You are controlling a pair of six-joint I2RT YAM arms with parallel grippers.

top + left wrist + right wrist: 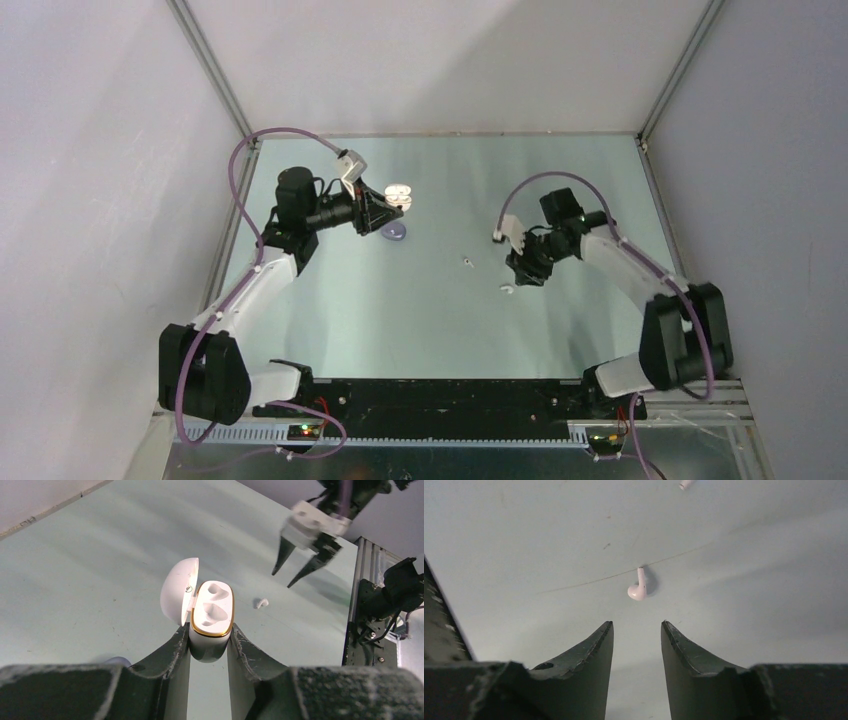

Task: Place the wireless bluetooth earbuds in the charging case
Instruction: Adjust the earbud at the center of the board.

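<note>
Nothing lies between the parted jaws of the right gripper (637, 625) and the nearest earbud (638, 587), just ahead on the worktop (440, 330). The stretch toward the charging case (209, 647) is bare but for 1 stray earbud (467, 262). The case's 2 sockets (216, 591) stand uncovered, its lid (177, 595) hinged aside. The left gripper (210, 628) clamps its body from both sides. A pale purple object (394, 232) lies nearby.

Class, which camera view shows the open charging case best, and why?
Left wrist: the case sits central and close, open and empty, clamped in the left gripper. The top view shows only a small white blob; the right wrist view misses it.
</note>
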